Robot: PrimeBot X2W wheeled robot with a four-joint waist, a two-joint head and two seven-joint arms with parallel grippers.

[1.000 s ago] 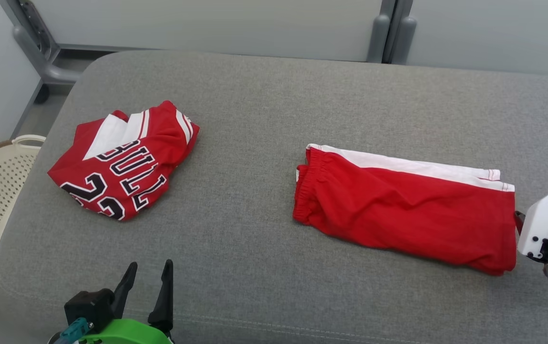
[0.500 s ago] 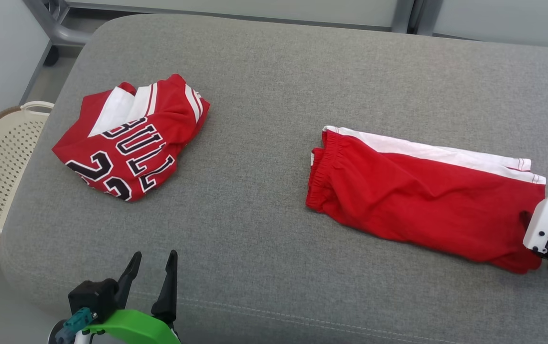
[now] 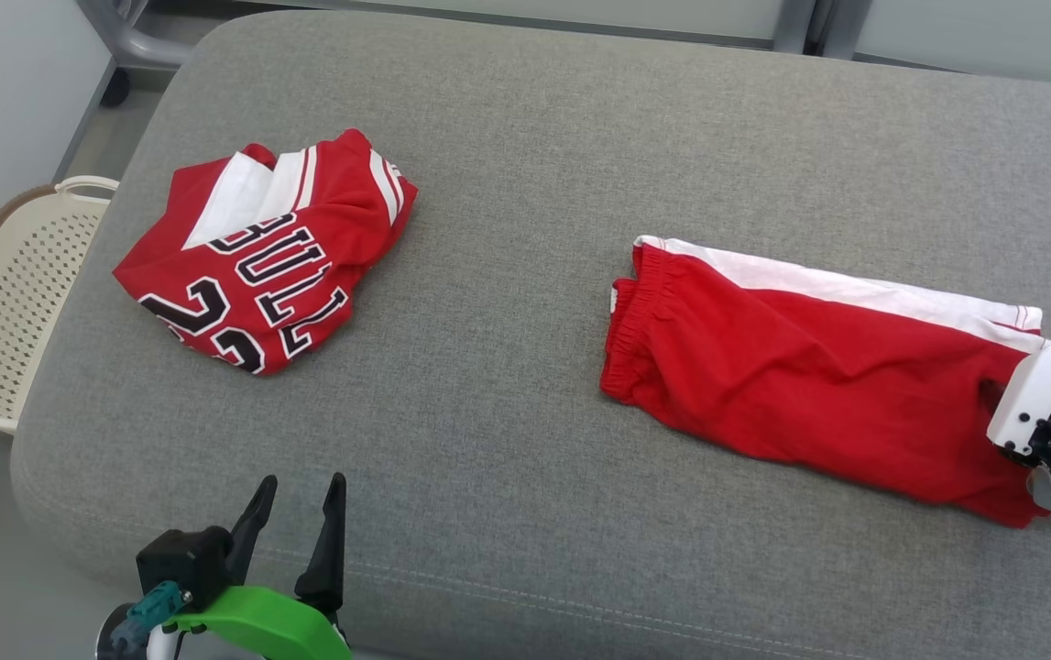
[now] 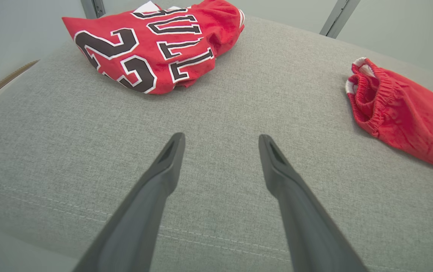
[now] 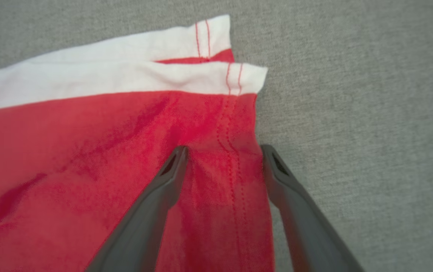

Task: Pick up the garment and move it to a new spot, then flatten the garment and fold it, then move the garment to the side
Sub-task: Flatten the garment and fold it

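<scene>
The red fabric shorts with a white side stripe [image 3: 809, 367] lie flat and folded lengthwise on the right part of the grey fabric-covered cushion [image 3: 507, 385]. Their gathered elastic waistband points toward the cushion's middle and their leg hems toward its right edge. In the right wrist view the shorts [image 5: 88, 151] show two white hem corners with red stitching, one lying just behind the other.

The right gripper [image 5: 222, 151] hangs over that hem end with its fingers spread wide. One finger [image 5: 163, 185] is above the red cloth and the other [image 5: 280, 181] sits just outside the hem edge, over the bare cushion [image 5: 352, 94]. Nothing is pinched between them, and whether the tips touch the cloth cannot be told. In the head view the right arm's white wrist housing [image 3: 1043, 390] covers the shorts' far right end.

The left gripper [image 3: 302, 486] hovers at the cushion's near edge, well apart from the shorts, its fingers also spread and holding nothing. Its wrist view shows the gripper [image 4: 222, 138] above bare grey fabric [image 4: 239, 113], with the shorts' waistband [image 4: 401, 113] off to the right.

A folded red jersey with black-and-white lettering and numbers [image 3: 268, 266] rests on the cushion's left part, seen in the left wrist view as well [image 4: 152, 49]. A cream perforated plastic basket [image 3: 3, 312] stands on the floor beside the cushion's left edge.
</scene>
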